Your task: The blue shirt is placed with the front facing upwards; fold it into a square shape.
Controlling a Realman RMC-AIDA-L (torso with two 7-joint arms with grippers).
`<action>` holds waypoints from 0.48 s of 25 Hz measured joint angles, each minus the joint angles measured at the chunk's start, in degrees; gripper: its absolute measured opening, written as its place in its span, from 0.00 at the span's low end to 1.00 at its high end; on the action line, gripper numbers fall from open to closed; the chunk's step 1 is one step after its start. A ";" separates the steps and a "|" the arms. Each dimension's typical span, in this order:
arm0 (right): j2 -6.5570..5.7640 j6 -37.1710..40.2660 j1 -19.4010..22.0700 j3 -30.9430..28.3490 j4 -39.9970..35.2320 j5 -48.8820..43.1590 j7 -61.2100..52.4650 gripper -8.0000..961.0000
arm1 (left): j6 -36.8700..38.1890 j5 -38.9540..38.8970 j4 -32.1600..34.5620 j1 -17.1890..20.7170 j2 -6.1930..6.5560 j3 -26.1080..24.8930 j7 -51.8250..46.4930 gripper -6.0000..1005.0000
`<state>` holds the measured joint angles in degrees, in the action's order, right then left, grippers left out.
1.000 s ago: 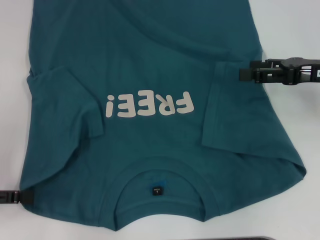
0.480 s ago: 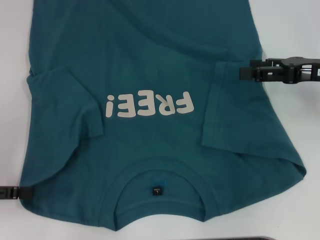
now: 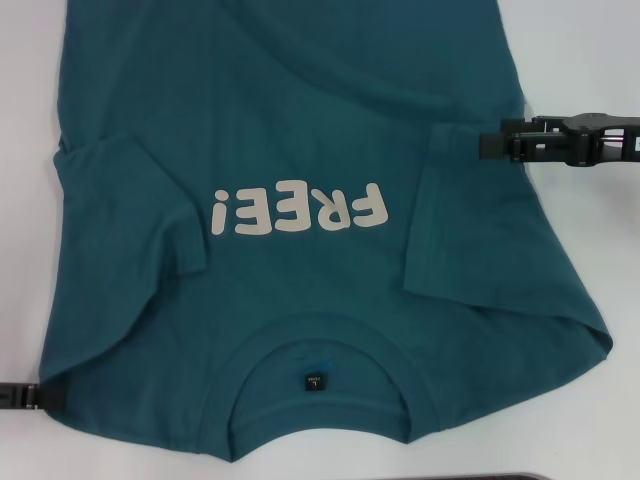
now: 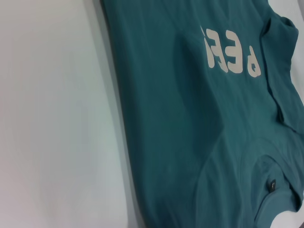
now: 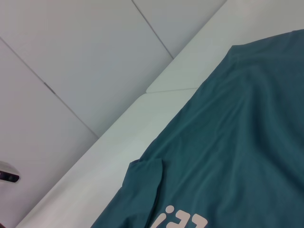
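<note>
The blue shirt [image 3: 300, 110] lies flat, front up, on the white table [image 3: 585, 60]. Its off-white "FREE!" print [image 3: 298, 210] reads upside down and its collar [image 3: 320, 428] with the black neck label [image 3: 314, 382] is nearest me. Both sleeves are folded inward: one on the left [image 3: 130, 205], one on the right [image 3: 470, 230]. My right gripper [image 3: 490, 146] is at the shirt's right edge beside the folded sleeve. My left gripper [image 3: 40, 394] is at the shirt's near left corner, mostly out of frame. The shirt also shows in the left wrist view [image 4: 190, 118] and the right wrist view [image 5: 237, 156].
A dark strip [image 3: 500, 477] shows at the near edge of the head view. The table's far edge [image 5: 142, 118] and grey panels [image 5: 71, 57] beyond it show in the right wrist view. White table surface [image 4: 47, 118] lies to the shirt's left.
My left gripper has not moved. My right gripper has not moved. The shirt has not moved.
</note>
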<state>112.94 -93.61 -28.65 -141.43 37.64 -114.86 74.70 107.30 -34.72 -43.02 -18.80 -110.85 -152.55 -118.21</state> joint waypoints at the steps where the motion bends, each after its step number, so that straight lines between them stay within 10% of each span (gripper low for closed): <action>1: 0.00 0.01 0.00 -0.02 -0.01 0.00 0.00 0.97 | -0.08 0.32 0.01 -0.13 -0.08 0.00 0.00 0.89; 12: -0.09 0.02 0.26 -0.34 -0.02 -0.01 0.00 0.97 | -0.59 1.01 0.28 -0.98 -0.44 -0.09 -0.01 0.89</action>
<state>112.85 -93.60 -28.38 -141.77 37.61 -114.87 74.70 106.71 -33.71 -42.75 -19.79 -111.29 -152.65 -118.22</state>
